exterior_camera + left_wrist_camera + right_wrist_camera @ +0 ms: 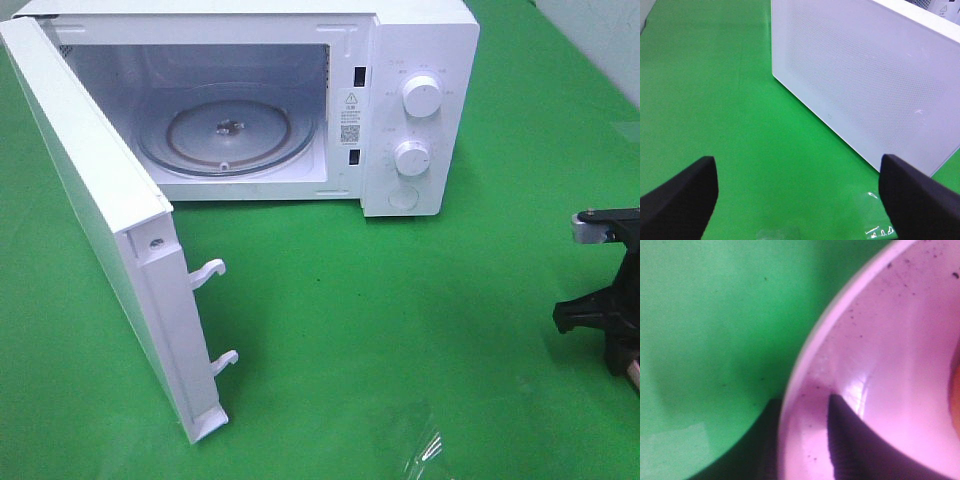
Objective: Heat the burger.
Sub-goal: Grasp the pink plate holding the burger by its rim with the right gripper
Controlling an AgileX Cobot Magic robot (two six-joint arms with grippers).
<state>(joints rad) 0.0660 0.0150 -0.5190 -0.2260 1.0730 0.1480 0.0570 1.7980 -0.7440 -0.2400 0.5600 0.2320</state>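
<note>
Only an orange-brown sliver of the burger (956, 390) shows, at the edge of the right wrist view, resting on the pink plate (890, 340). My right gripper (805, 445) clasps the plate's rim, with one dark finger (850, 450) inside the plate and the other below and outside it. In the high view only part of the right arm (600, 300) and a sliver of the plate show at the right edge; the burger is out of that view. My left gripper (800, 200) is open over bare green cloth, close to the outer face of the microwave door (865, 85).
The white microwave (420, 110) stands at the back with its door (110, 220) swung wide open to the left. Its glass turntable (228, 130) holds nothing. A scrap of clear film (430, 452) lies near the front edge.
</note>
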